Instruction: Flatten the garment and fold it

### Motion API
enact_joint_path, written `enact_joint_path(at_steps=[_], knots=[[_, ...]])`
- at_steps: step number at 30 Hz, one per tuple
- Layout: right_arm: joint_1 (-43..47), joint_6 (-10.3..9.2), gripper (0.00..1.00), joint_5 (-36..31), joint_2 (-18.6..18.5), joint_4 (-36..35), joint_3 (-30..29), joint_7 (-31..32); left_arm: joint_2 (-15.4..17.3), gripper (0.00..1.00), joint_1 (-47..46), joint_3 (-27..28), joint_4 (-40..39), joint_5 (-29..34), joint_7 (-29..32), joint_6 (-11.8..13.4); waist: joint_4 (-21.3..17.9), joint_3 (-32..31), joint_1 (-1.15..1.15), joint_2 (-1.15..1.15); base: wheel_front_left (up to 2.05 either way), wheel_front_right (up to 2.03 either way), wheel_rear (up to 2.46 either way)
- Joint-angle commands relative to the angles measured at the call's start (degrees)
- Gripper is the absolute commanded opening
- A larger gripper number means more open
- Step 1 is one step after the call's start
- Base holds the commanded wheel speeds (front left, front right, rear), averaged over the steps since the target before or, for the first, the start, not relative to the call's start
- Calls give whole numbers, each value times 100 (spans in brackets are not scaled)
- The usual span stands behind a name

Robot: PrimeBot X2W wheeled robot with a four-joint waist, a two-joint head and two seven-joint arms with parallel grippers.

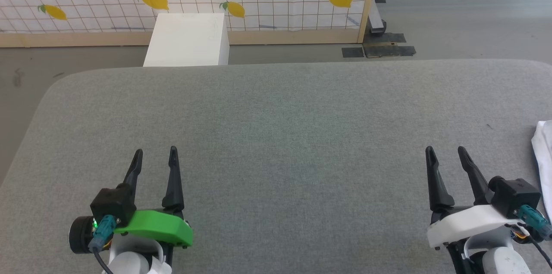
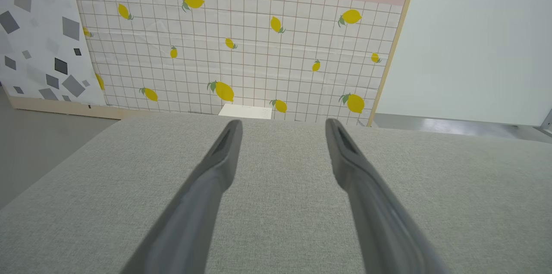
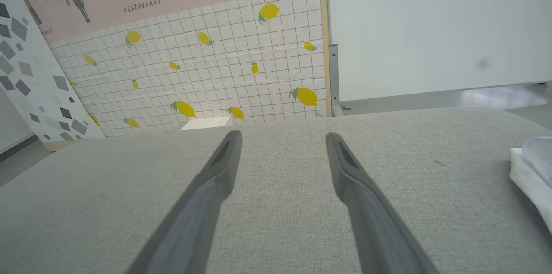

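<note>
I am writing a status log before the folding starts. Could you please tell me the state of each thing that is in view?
left gripper: open, empty, over the table.
right gripper: open, empty, apart from the garment.
garment: lying on the table's right side, mostly out of frame, not held.
white box: upright on the floor beyond the table.

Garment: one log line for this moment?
garment: right edge of table, untouched | left end effector: open | right end effector: open
</note>
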Motion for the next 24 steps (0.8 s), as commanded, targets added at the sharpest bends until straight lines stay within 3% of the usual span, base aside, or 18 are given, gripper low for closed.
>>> enact_joint_path(at_steps=[1,9,10,24], knots=[[63,-9,100,16,3,14,11,2,-15,100,43,23,-6,-44,-21,6,-3,-2,0,34,0,0,0],[51,-9,100,67,3,86,25,-32,32,100,22,8,77,-37,-21,-25,-9,6,0,34,0,0,0],[0,0,0,38,0,79,17,-2,4,0,0,4,66,-33,0,-1,-10,6,0,0,0,0,0],[23,-1,0,-45,0,0,34,74,-16,0,29,22,1,57,112,4,7,3,0,2,0,0,0]])
